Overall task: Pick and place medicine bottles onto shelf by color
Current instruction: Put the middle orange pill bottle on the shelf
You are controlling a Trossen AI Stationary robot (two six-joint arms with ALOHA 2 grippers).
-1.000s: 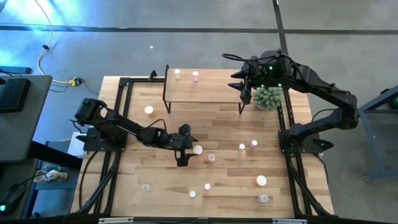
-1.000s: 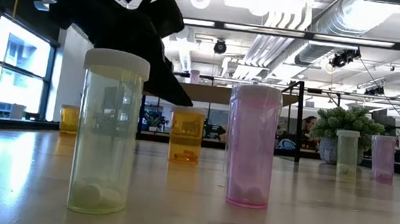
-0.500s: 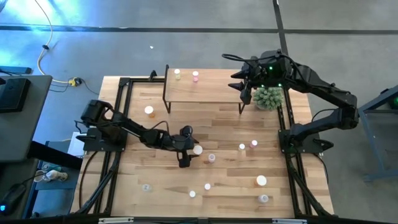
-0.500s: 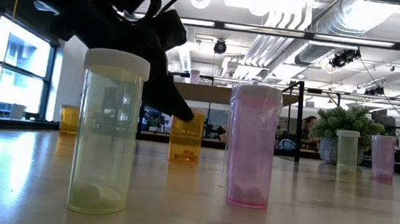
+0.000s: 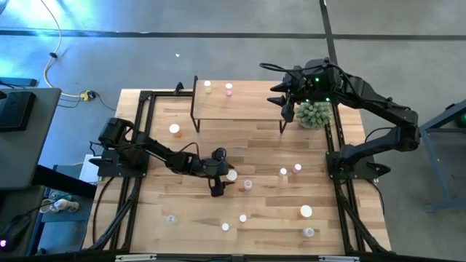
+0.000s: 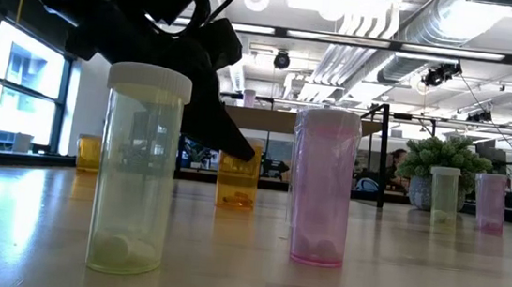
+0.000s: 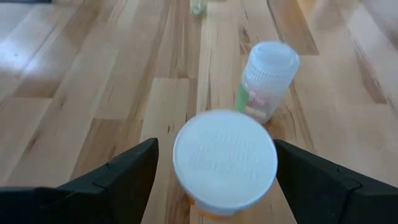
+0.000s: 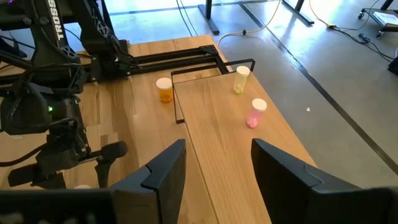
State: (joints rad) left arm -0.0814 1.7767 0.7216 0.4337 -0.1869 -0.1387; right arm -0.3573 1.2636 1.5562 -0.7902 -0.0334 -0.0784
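- The left gripper stands wide open around a wide orange bottle near the table's middle; its fingers flank the white cap on either side without touching it, so nothing is held.
- That orange bottle looks like light, rigid plastic with a smooth, slippery wall; being squat with a wide base, it would probably stay upright if nudged. The best hold seems to be square across the body just under the ribbed cap.
- A smaller pale bottle stands just beyond it, close enough that a finger could clip it.
- The shelf sits at the far side, with a yellowish bottle and a pink bottle on its far-left end; another orange bottle stands on the table near the shelf's left legs.
- The right gripper hovers partly open and empty over the shelf's right end, beside a small green plant.
- Other bottles lie scattered over the near-right tabletop.
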